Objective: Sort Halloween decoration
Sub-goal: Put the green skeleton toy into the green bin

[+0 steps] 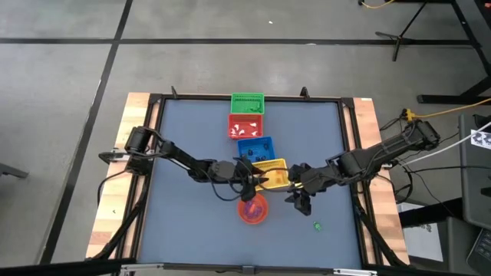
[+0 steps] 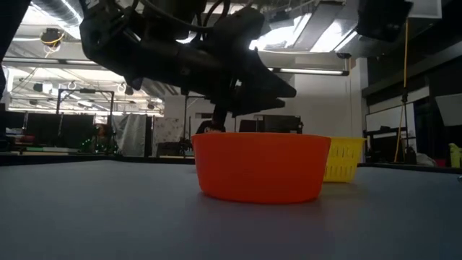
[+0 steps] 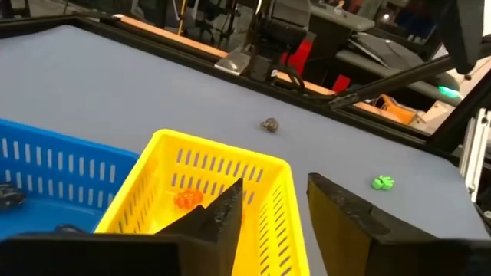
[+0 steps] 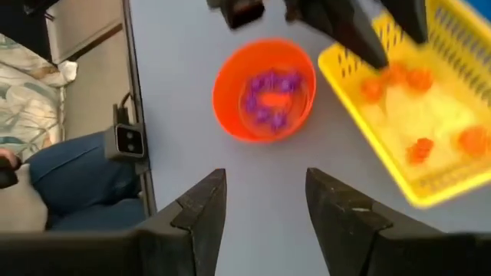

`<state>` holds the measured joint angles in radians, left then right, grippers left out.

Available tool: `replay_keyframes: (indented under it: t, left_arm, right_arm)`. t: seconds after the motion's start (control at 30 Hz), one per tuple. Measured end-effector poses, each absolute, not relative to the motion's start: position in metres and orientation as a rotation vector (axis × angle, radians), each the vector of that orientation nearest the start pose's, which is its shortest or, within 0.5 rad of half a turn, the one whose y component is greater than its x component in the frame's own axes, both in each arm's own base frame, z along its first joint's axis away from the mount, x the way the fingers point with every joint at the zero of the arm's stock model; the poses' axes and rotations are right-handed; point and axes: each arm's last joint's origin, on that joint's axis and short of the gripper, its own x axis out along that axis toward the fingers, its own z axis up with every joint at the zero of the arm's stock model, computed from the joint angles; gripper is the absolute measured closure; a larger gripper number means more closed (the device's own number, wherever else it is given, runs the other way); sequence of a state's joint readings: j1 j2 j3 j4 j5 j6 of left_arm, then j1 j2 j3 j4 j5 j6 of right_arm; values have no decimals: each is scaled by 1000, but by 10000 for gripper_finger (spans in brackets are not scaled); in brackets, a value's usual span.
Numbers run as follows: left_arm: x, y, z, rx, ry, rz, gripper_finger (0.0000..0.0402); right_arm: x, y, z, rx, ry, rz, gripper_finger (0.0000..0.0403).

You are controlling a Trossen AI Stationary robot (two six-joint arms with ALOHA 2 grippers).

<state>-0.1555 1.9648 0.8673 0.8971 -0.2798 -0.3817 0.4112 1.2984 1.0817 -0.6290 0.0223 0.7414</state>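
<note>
Several orange trinkets [image 3: 184,200] in yellow basket [image 3: 280,201] | left gripper [image 3: 275,207] above, jaws apart | right gripper [image 4: 265,201] apart, empty

Even overhead light on the table [image 1: 199,138], low view backlit by bright ceiling strips, arms in silhouette, yellow basket [image 4: 430,115] smeared with motion blur, background soft

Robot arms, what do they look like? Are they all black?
Mostly. Both arms are dark and jointed, with black cables trailing at their bases. The left gripper and right gripper each have two dark, wedge-shaped fingers with angular edges.
</note>
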Motion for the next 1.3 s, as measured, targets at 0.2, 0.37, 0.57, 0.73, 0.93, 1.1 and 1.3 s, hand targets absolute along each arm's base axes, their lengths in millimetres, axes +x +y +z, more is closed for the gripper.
replay_keyframes:
  t: [0.2,0.37,0.57,0.73,0.93,1.1,1.3]
  left_arm:
    - [377,-51,137,-335,176,160,264]
    - [377,-51,137,-335,176,160,264]
    - [377,-51,137,-335,176,160,264]
    - [377,-51,137,-336,176,160,264]
    - [377,-51,137,-336,176,157,264]
    - [377,-47,141,-315,158,140,264]
    - [373,-40,173,-188,119,-22,264]
  right_arm:
    - [232,121,286,559,990,-10,226]
    - [224,140,280,560,1026,-30,226]
    - [216,170,264,537,1100,-20,226]
    - [209,192,243,521,1187,-66,226]
    - [203,209,216,474,1290,-164,226]
    - [203,214,198,423,1347,-219,226]
    - [203,213,184,365,1413,-281,226]
